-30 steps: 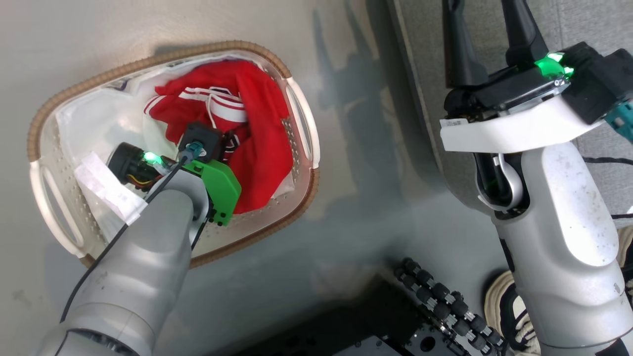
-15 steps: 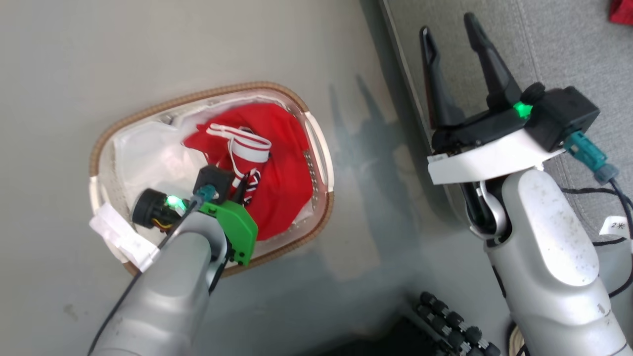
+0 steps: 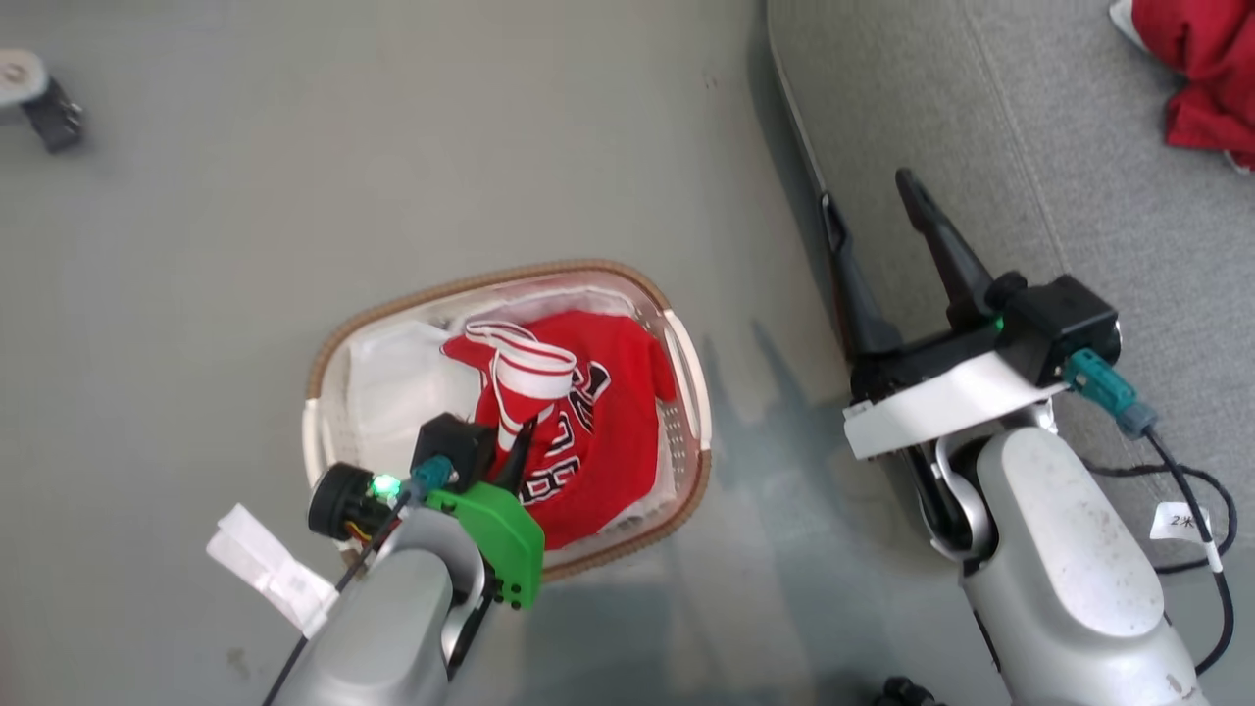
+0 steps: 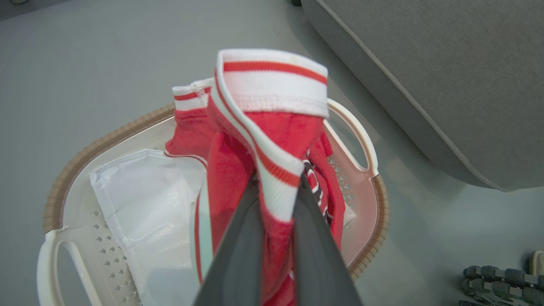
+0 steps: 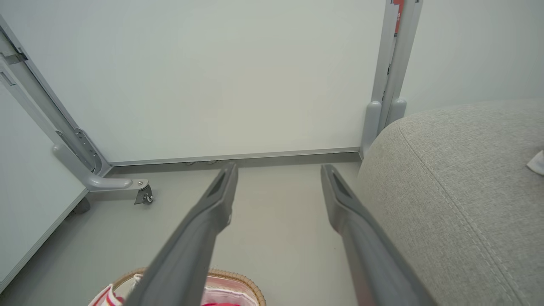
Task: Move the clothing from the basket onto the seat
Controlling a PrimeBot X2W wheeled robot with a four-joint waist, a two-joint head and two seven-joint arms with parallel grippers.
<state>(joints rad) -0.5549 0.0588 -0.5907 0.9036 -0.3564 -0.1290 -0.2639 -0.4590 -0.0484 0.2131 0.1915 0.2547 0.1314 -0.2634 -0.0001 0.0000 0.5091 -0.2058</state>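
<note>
Head view: my left gripper (image 3: 517, 453) is clamped on the white-striped band of the red jersey (image 3: 598, 431). The rest of the jersey drapes down into the basket (image 3: 441, 286) directly beneath the gripper, beside the white liner (image 3: 387, 378). My right gripper (image 3: 868, 196) has its jaws wide apart and holds nothing, over the near edge of the seat (image 3: 980, 147). A 2nd red garment (image 3: 1211, 69) lies on the seat, well beyond that gripper and to its right.

Left wrist view: the 2 fingers are pressed together on red fabric, and the striped band folds over their tips. The basket sits below and the seat is off to the upper right.

Right wrist view: the fingers are spread with bare floor between them. The seat is just beside the right finger, and the basket rim shows under the fingers.
</note>
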